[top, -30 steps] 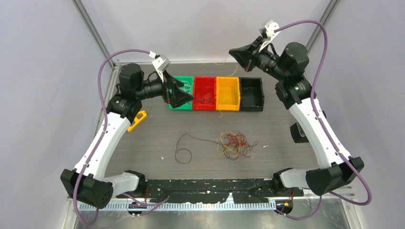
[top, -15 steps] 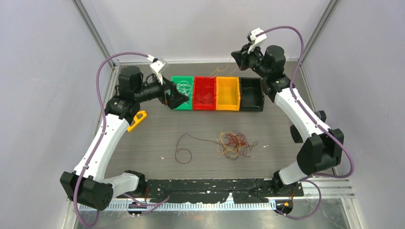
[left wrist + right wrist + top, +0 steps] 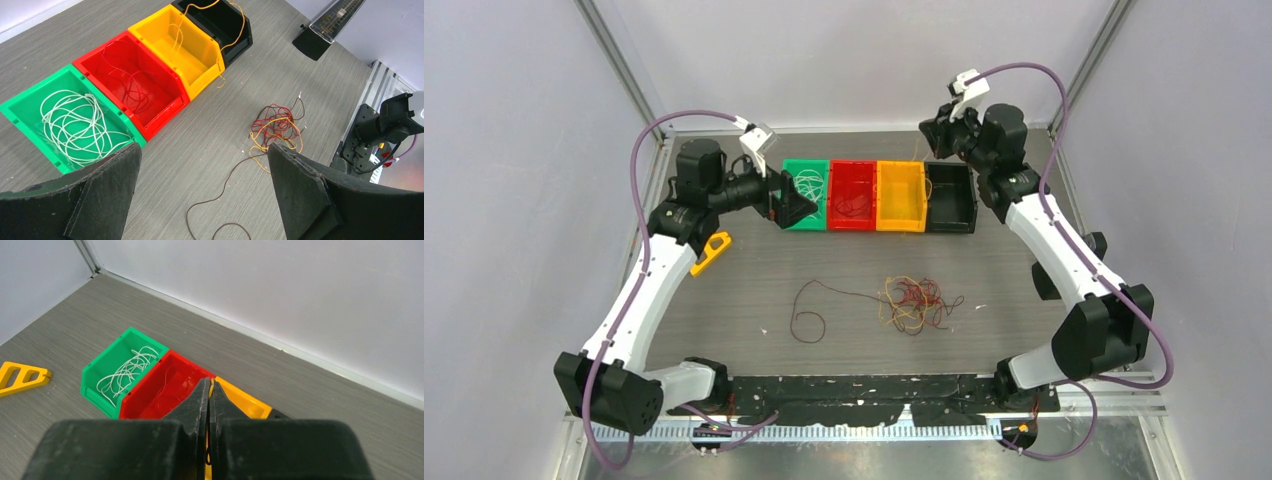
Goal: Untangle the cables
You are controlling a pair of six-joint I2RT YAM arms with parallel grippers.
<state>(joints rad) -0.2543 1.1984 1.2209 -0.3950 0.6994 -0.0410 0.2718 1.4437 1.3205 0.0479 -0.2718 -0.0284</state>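
Hard to make out: the right gripper [image 3: 209, 385] has its jaws pressed together. Its own body fills the lower half of the right wrist view and covers nearly all of the black bin [image 3: 951, 200]. A yellow sliver shows in the slit between the fingers; whether it is a strand or the yellow bin [image 3: 901, 195] behind cannot be told.

The left gripper [image 3: 202, 150] hangs at the near left corner of the green bin [image 3: 808, 163], jaws spread wide, holding nothing.

The cables [image 3: 912, 303] lie mostly in one tangle (red, orange, dark) on the table [image 3: 754, 280] in front of the bins. A brown strand [image 3: 809, 310] trails left from it into a loop.

Only the left wrist view shows the bin contents clearly: whitish coils in the green bin, dark red loops in the red bin [image 3: 852, 225], and an orange strand running from the yellow bin over the black bin's rim. From above these are faint.

The yellow plastic piece [image 3: 712, 250] beside the left arm shows from above and in the right wrist view only.
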